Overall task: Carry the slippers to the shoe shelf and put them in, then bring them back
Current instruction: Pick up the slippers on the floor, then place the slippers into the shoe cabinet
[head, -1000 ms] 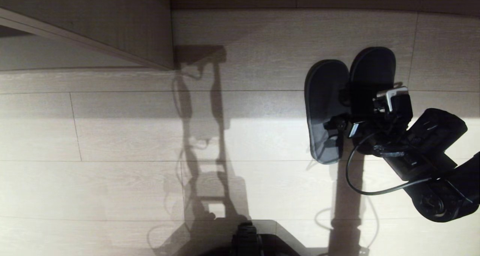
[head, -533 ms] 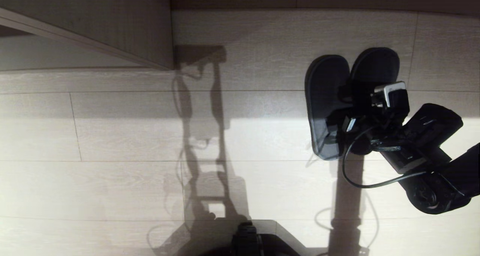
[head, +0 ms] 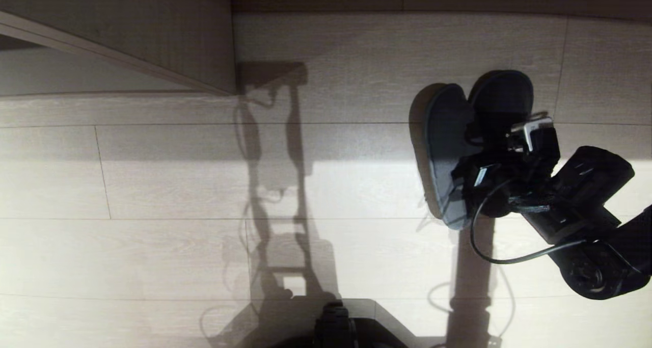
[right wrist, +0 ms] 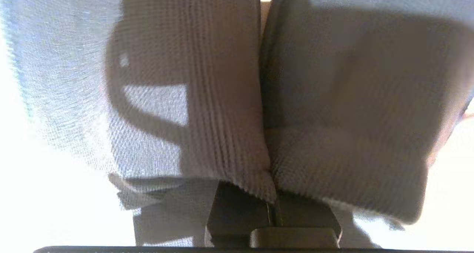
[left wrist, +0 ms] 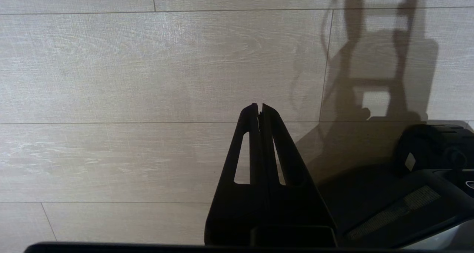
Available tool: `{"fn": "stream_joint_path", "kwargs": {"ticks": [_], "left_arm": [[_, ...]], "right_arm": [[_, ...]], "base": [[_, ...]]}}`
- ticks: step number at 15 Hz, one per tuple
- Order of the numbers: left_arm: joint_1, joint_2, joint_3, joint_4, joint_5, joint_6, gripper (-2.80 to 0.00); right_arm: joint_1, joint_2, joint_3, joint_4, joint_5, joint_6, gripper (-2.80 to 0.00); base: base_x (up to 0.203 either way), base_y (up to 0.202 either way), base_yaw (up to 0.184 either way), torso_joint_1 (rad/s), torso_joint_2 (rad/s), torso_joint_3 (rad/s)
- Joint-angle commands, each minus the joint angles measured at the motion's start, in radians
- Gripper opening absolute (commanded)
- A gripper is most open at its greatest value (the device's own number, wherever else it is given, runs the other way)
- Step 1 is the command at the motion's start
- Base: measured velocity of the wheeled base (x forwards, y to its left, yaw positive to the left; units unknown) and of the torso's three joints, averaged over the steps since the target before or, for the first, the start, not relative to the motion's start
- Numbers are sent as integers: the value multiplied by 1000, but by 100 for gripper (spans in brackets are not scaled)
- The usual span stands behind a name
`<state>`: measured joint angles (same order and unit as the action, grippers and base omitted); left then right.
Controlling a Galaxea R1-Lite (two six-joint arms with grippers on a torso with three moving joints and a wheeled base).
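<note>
The two slate-grey slippers (head: 443, 134) lie side by side on the floor at the right of the head view, the left one tipped up on its edge against the other. My right gripper (head: 472, 152) reaches between them and is shut on their fabric bands (right wrist: 222, 97), which are pinched together over its fingers. Only the finger bases (right wrist: 240, 212) show under the ribbed fabric. My left gripper (left wrist: 260, 106) hangs parked over bare floor, shut and empty. I cannot tell whether the pale wood panel (head: 153, 37) at the upper left belongs to the shoe shelf.
Light wood-plank floor (head: 153, 195) fills the view, with my own shadow across its middle. The wood panel's corner (head: 233, 90) juts out at the upper left. My base (head: 336, 327) shows at the bottom edge. A cable (head: 489, 251) loops below the right wrist.
My right gripper went from open to shut on the slippers' bands. The two slippers were drawn together and the left one tipped up onto its edge. The left arm stayed still.
</note>
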<state>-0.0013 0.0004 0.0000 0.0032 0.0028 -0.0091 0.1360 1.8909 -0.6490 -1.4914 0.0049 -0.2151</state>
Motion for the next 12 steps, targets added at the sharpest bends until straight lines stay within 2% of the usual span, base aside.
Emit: {"fn": "stream_joint_path", "kwargs": {"ticks": [1,5,12], "left_arm": [[0,-2,0,0,0,0,-280],[1,-1,0,0,0,0,-280],[1,0,0,0,0,0,-280]], "right_arm": [[1,-92,33,4,0,-3,-280],[1,-367,85,201,0,-4,-280],[7,-978,131,773,1,-3,-280]], "base": [[0,0,0,0,0,0],[0,0,0,0,0,0],[0,0,0,0,0,0]]}}
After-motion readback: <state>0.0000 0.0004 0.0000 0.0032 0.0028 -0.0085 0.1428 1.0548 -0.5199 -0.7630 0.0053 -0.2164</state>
